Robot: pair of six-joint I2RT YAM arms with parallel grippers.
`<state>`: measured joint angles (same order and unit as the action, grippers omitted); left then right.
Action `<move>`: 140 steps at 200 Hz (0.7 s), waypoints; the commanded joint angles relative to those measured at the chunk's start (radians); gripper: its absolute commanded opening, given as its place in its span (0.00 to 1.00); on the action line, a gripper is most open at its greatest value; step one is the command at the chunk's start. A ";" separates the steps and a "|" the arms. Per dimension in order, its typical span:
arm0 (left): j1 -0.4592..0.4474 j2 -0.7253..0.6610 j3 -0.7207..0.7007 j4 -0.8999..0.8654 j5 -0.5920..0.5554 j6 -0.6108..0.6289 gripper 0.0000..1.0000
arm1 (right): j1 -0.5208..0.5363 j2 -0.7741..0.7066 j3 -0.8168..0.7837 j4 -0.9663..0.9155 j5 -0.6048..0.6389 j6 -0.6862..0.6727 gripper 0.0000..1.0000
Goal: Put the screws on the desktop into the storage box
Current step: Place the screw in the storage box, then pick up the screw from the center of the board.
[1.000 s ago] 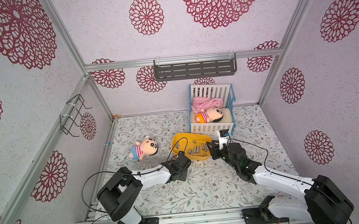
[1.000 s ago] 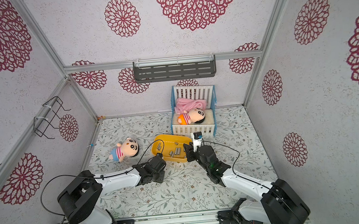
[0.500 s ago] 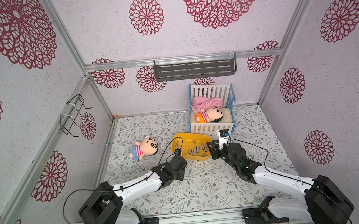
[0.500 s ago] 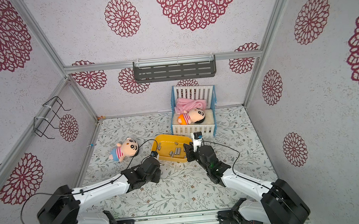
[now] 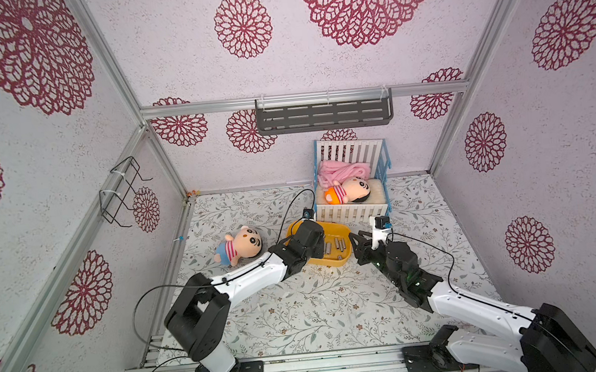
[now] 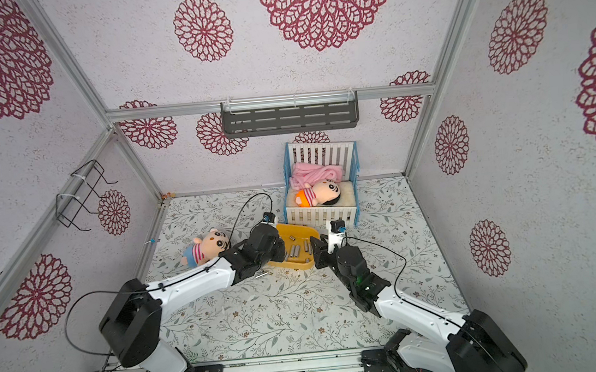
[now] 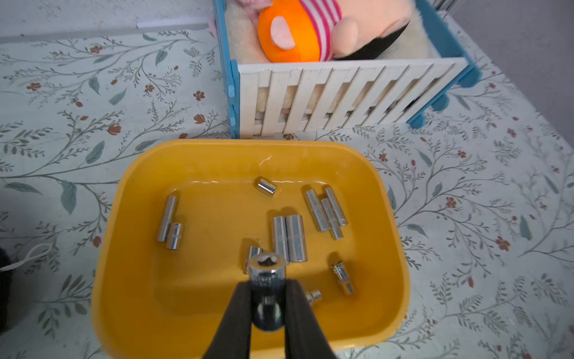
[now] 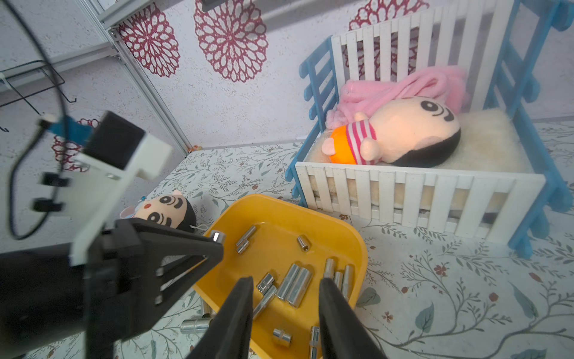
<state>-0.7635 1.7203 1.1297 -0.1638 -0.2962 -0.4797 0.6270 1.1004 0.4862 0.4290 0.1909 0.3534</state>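
Forward from the box's near corner, the left gripper (image 7: 267,287) now hangs over the storage box (image 7: 217,149), clamped on one silver screw (image 7: 267,270). About a dozen screws (image 7: 293,237) lie inside the box. At the box's edge the right gripper (image 8: 284,289) hovers, jaws apart and empty. Two loose screws lie on the surface (image 8: 450,295) just beside the box.

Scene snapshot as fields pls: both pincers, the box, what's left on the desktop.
left pincer: shut on held screw, above storage box
right pincer: open, empty, at the box's edge
box contents: roughly a dozen loose screws
desktop: at least one stray screw beside the box
other: toy crib behind the box; doll on the desktop
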 commanded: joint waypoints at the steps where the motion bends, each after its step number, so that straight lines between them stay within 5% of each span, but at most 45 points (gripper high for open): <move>1: 0.018 0.033 0.048 0.000 0.021 -0.007 0.21 | 0.000 0.004 0.005 0.045 0.014 0.016 0.40; 19: 0.028 0.031 0.060 -0.001 0.038 -0.013 0.31 | 0.000 0.008 0.006 0.046 0.011 0.014 0.40; 51: 0.036 -0.055 0.022 -0.020 0.021 0.006 0.72 | 0.000 0.022 0.014 0.044 -0.007 0.012 0.41; 140: 0.045 -0.453 -0.437 -0.103 -0.003 0.017 0.83 | 0.000 0.033 0.020 0.043 -0.023 0.009 0.42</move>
<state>-0.7307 1.3121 0.7818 -0.2150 -0.2981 -0.4618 0.6270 1.1278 0.4862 0.4400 0.1848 0.3531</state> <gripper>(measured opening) 0.810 0.416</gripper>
